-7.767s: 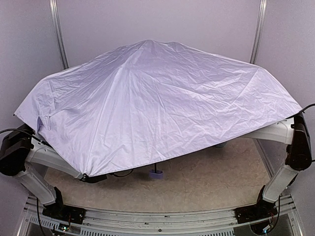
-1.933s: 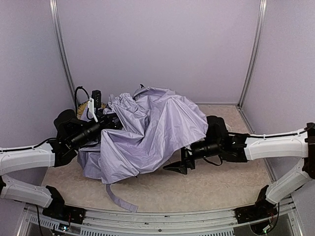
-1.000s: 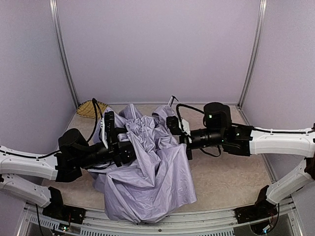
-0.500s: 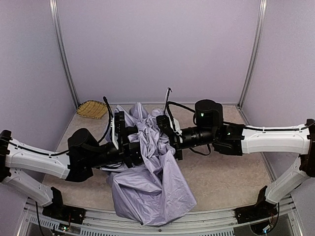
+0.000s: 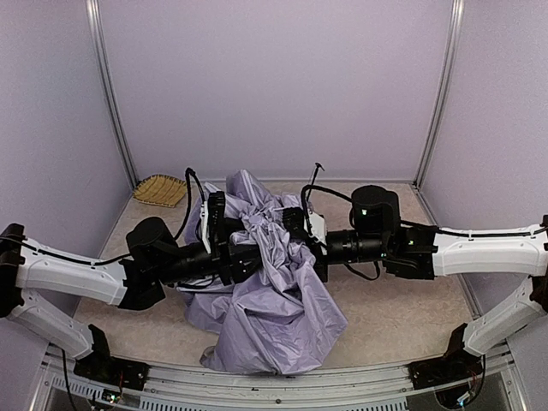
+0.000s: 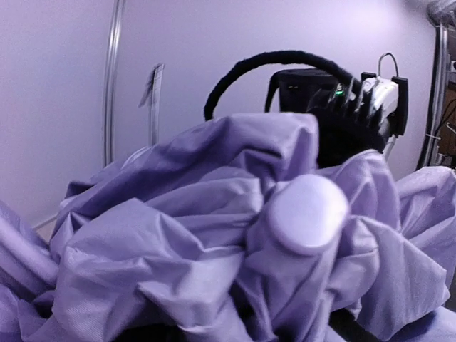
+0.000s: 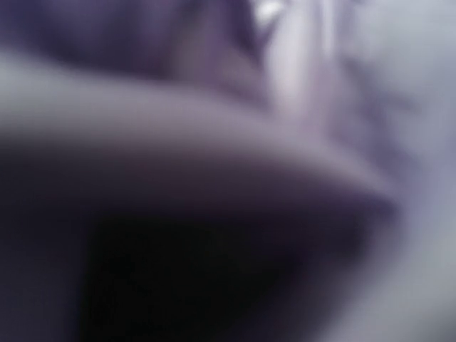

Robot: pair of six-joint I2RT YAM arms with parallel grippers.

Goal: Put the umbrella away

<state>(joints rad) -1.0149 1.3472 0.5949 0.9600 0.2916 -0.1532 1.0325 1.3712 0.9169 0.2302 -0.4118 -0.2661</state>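
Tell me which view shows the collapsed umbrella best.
The top external view: the whole umbrella appears there, a crumpled lavender heap. The left wrist view gives only close-up folds around a rounded lavender knob. The right wrist view is a purple blur, too close to make anything out.

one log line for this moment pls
umbrella: crumpled mid-table between both arms | left gripper: against the fabric, above the table | right gripper: same | wicker basket: back-left

No readable text, label, brand or number in any view. Umbrella (image 5: 265, 300) fabric plain, unmarked where it shows. Right wrist view too blurred to make out any marking.
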